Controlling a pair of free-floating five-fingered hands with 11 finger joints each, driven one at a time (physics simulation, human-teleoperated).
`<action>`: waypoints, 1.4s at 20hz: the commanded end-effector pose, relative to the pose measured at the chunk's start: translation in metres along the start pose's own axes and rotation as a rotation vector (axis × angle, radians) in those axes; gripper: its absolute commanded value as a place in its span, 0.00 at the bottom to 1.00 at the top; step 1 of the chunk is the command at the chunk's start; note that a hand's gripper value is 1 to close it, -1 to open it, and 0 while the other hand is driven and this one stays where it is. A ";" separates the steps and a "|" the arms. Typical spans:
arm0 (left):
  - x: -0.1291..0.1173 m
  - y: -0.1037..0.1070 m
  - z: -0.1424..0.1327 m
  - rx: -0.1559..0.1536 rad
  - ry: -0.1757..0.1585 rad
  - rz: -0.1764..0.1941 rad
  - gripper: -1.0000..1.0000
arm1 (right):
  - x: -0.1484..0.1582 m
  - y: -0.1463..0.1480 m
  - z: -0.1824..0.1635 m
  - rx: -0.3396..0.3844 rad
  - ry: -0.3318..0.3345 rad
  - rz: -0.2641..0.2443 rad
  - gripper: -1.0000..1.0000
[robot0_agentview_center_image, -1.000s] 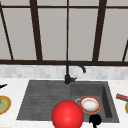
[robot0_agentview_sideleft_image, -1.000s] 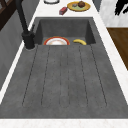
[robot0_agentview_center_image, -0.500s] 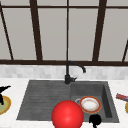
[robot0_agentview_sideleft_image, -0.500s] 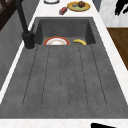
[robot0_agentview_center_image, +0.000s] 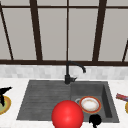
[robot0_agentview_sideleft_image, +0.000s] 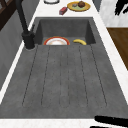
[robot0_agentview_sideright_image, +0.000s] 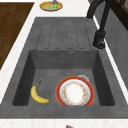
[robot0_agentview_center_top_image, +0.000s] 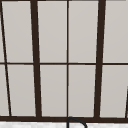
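Well, here's where things stand at the sink (robot0_agentview_sideright_image: 62, 32): the left hand (robot0_agentview_center_image: 3, 96) is held high up, well clear of the yellow dish (robot0_agentview_center_image: 7, 106) on the left counter, and in the left side view its fingers (robot0_agentview_sideleft_image: 112, 120) lie straight and apart, open with a gap between them. The right hand (robot0_agentview_center_image: 95, 120) hangs back in front of the counter, well away from the basin and the plate (robot0_agentview_center_image: 90, 104) with the red rim (whether that hand is open or closed cannot be told from this angle). That plate lies flat on the basin floor, with a banana (robot0_agentview_sideright_image: 38, 95) beside it and apart from it. A big red ball (robot0_agentview_center_image: 67, 115) sits in the front view to the left of the right hand. By the look of it nothing has been picked up yet: plate, banana and dish all lie untouched, so all the handling is yet to come.
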 end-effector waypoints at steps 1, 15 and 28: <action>0.004 -0.003 -0.010 -0.114 0.059 -0.020 0.00 | 0.000 0.000 0.000 0.000 0.000 0.000 0.50; 0.033 0.002 -0.061 -0.261 0.123 -0.006 0.00 | 0.000 0.000 0.000 0.000 0.000 0.000 0.50; 0.081 0.037 -0.129 -0.302 0.148 0.017 0.00 | 0.000 0.000 0.000 0.000 0.000 0.000 0.50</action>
